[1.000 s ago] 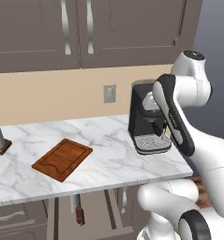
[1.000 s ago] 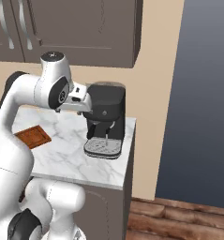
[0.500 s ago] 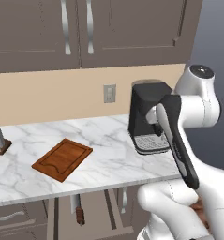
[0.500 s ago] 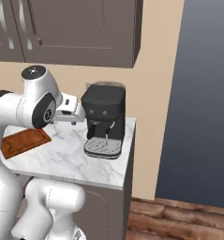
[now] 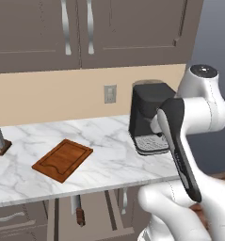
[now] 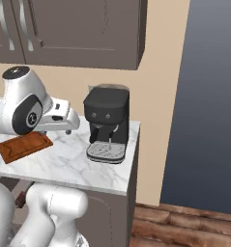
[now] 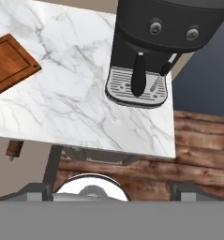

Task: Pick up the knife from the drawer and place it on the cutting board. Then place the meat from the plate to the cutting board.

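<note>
pincer (image 7: 111, 190) spread, holding nothing; cutting board (image 5: 62, 159) bare; knife (image 5: 77, 211) in drawer (image 5: 115, 214)

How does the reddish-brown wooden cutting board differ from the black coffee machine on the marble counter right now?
The flat reddish-brown wooden cutting board lies low on the white marble counter; the black coffee machine stands tall and boxy. The board is warm brown wood with a groove near its edge; the machine is black with a silver drip grate. The board sits towards the counter's left, the machine at its right end. Both rest on the counter, and nothing lies on the board.
</note>
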Tool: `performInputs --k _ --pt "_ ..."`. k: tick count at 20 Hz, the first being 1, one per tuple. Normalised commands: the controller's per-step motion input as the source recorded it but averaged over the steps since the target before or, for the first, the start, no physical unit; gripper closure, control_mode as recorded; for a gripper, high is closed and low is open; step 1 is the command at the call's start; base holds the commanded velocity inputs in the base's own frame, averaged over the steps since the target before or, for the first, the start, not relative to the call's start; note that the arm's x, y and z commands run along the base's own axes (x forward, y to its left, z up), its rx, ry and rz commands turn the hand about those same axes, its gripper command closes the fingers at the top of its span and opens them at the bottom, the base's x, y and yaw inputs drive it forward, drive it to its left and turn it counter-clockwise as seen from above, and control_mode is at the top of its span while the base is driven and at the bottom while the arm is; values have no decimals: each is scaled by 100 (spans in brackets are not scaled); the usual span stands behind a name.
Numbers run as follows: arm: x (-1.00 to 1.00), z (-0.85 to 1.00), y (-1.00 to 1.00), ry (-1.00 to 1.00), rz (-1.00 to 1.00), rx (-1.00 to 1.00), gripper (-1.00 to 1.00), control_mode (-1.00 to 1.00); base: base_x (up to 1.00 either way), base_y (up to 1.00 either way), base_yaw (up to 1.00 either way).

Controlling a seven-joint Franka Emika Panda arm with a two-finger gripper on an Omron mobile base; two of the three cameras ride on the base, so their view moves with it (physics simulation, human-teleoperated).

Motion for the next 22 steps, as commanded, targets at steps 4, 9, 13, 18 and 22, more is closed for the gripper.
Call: performInputs --k 4,9,13,18,22 --pt "-13 0 0 0 13 9 -100 -100 0 0 0" --pt "-3 -2 11 0 10 4 -100 100 0 0 3" --pt "0 0 0 0 0 0 -100 100 -8 3 10" --pt "0 0 0 0 0 0 -100 100 -63 -42 13" --pt "0 0 0 0 0 0 -100 100 -29 -70 16"
